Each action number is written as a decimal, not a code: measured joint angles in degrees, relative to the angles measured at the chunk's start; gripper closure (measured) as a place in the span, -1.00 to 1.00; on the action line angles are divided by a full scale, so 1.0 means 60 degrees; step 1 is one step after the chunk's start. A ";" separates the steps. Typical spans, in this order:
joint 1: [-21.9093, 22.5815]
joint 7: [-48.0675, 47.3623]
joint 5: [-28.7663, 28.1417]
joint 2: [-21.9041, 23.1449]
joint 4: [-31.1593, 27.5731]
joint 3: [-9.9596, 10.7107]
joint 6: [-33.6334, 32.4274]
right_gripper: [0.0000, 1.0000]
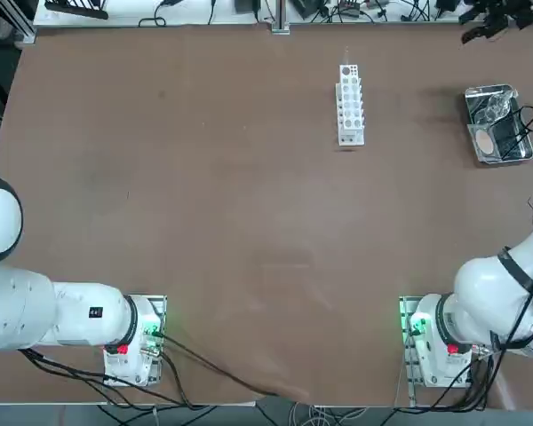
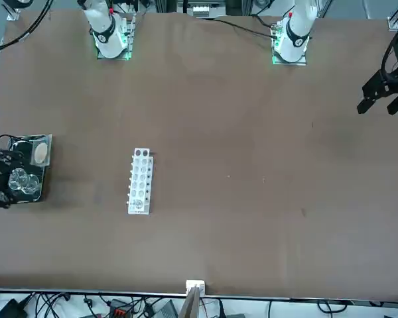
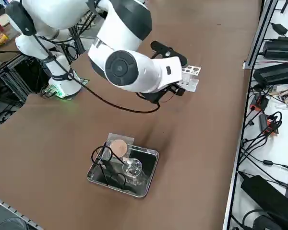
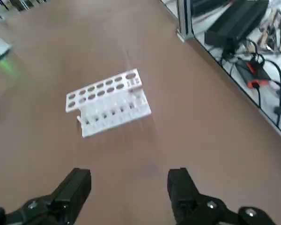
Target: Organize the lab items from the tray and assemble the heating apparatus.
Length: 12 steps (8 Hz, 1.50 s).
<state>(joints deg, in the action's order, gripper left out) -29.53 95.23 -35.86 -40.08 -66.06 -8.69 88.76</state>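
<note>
We see a glossy white right arm (image 3: 129, 62) with black joint rings, black cables, and matte black fingers (image 4: 75, 190).

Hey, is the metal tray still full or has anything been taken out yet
Full. The tray holds the burner, ring stand and mesh; the open right gripper holds nothing.

The right arm reaches out bent above the table, its right gripper (image 4: 129, 190) hanging free, fingers spread wide, nothing between them.
</note>
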 joint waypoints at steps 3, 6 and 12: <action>-0.0478 -0.0703 0.0974 0.0342 0.0036 0.0023 -0.0005 -1.00; -0.0505 -0.2509 0.1738 0.0703 0.0043 0.0150 0.0163 -1.00; -0.0173 -0.6986 0.4551 0.0706 0.0017 0.0148 0.1918 -1.00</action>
<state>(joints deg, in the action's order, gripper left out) -30.57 53.31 -8.55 -35.85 -65.96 -7.80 100.27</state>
